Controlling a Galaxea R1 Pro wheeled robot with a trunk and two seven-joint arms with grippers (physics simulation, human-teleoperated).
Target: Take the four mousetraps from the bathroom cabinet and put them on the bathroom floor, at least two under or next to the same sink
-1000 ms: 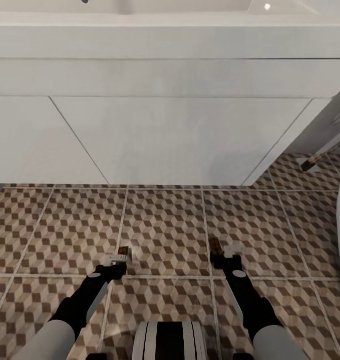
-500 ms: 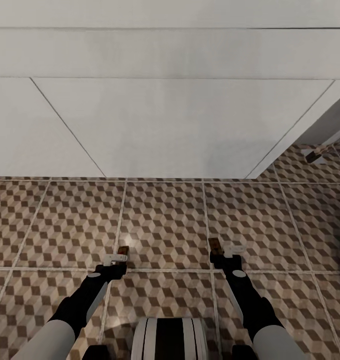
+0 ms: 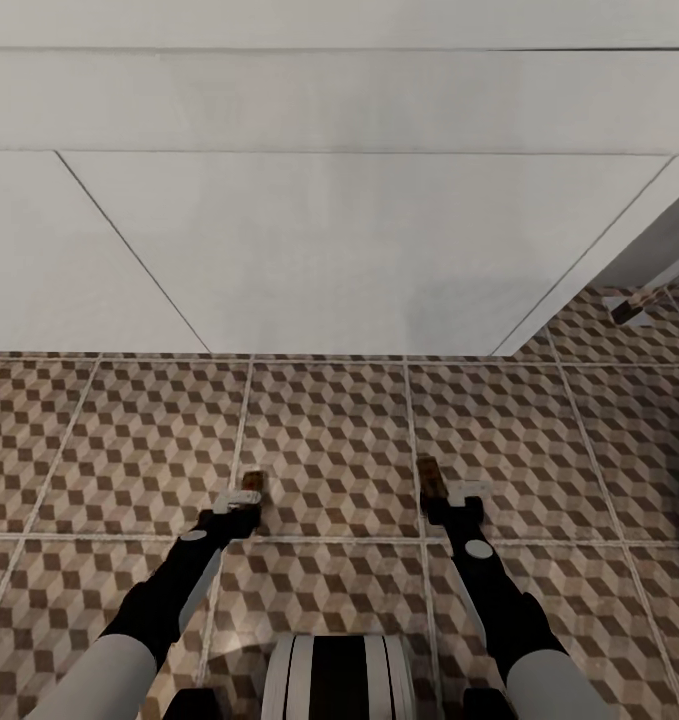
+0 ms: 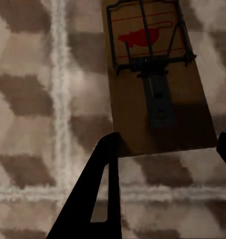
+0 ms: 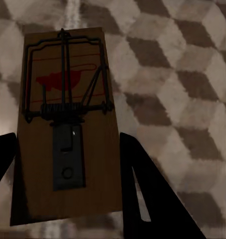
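Since a second ago the head camera has tipped down, so the basin top is gone from view, and both arms have crept a bit forward toward the sink point(image 3: 379, 250), whose white drawer unit hangs over the far tiles.

Biggest thing under the tools is the bathroom floor point(image 3: 329, 430), cube-pattern tiles with pale grout. The left tool point(image 3: 241, 497) has its fingers either side of the near end of the left mousetrap point(image 4: 157, 79), but the board sits off toward one finger, and I honestly can't tell if it's clamped or just straddled. The right tool point(image 3: 449, 497) is closed on the right mousetrap point(image 5: 68, 134), dark fingers hugging both long edges, wire and red mark pointing away from the wrist.

Both traps sit low over the tiles just in front of the sink, so this looks like the set-down.

Risk as I see it: letting go while a board is tilted or off-center could flip it or skid it away from the sink.
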